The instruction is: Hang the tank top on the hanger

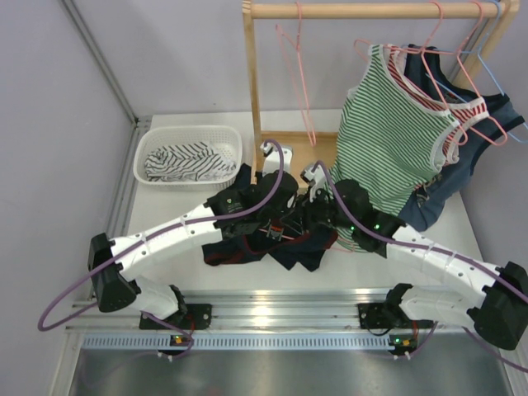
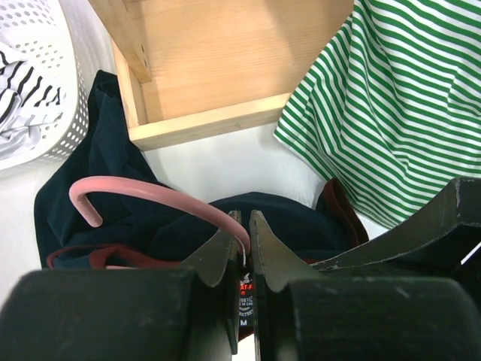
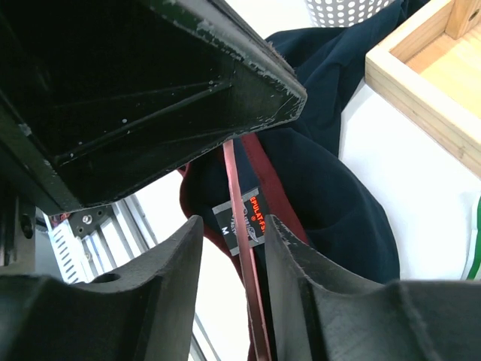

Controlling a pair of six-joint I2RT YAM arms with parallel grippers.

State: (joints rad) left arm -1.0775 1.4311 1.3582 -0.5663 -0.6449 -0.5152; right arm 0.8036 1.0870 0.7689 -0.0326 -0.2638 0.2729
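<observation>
the tank top [image 1: 301,252] lies bunched on the counter [image 1: 272,279], with the hanger [image 2: 150,197] threaded at its collar. the left tool [image 2: 245,218] pinches the wire; the right tool [image 3: 233,222] straddles it, slightly parted. the straps likely still need seating.

— Where's the tank top [image 1: 293,247]?
— Crumpled on the counter [image 1: 272,282], dark navy with maroon trim, its neck label [image 3: 255,214] marked M showing.
— And the hanger [image 2: 150,194]?
— Thin pink wire, lying on the navy cloth. Its hook curves over the fabric, and one wire runs past the label.
</observation>
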